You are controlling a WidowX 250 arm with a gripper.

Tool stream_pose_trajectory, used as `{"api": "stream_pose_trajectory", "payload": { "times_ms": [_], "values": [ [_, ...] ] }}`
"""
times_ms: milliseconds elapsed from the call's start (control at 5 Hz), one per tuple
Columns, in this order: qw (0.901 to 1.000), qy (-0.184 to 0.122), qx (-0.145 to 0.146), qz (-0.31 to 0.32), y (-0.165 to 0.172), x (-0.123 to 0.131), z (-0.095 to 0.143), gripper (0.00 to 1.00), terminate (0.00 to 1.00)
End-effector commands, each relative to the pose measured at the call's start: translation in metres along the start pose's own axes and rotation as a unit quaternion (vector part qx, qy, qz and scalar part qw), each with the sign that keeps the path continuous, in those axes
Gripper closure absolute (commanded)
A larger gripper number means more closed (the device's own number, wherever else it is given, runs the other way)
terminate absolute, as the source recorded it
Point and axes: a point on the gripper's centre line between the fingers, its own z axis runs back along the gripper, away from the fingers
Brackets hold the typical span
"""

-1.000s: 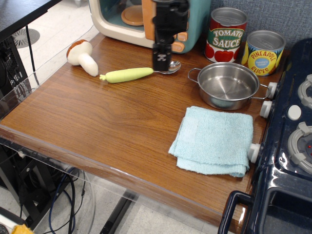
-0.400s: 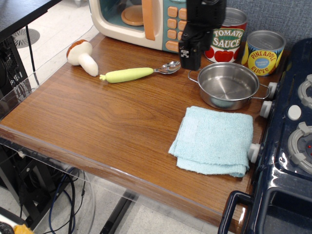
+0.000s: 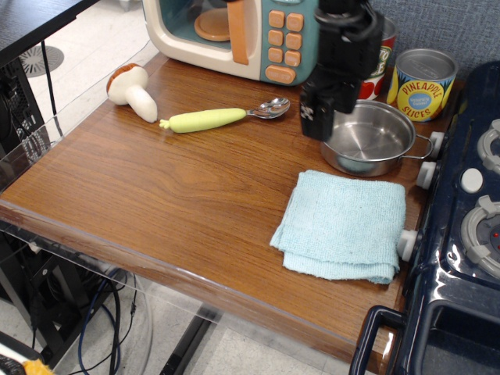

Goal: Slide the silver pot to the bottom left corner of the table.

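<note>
Observation.image view: black gripper [image 3: 316, 125] hangs at the left rim of the silver pot [image 3: 371, 139], far right on the table [image 3: 156, 187], just beyond a blue cloth [image 3: 344, 225]; whether its jaws are clenched cannot be told.

Lighting: bright, even, from overhead. Shadows: soft and short, tucked close under the blue cloth [image 3: 342, 226] and the spoon [image 3: 224, 117]. Glare: a pale sheen across the middle of the counter [image 3: 156, 187]; bright reflections inside the silver pot [image 3: 373, 139] and on the can lids. Focus: sharp over most of the view; the dark hand [image 3: 316, 121] slightly smeared. Edge distortion: none evident.
</note>
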Motion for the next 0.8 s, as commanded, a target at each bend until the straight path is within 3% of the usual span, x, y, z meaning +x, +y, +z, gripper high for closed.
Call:
{"api": "stream_pose_trajectory", "payload": {
  "times_ms": [0,400,600],
  "values": [
    [0.9985,0.018,0.002,-0.052,-0.004,0.011,-0.005,0.00,0.00],
    [0.9968,0.019,-0.011,-0.076,-0.003,0.012,-0.027,0.00,0.00],
    [0.9964,0.023,-0.003,-0.082,-0.004,0.012,-0.030,1.00,0.00]
  ]
}}
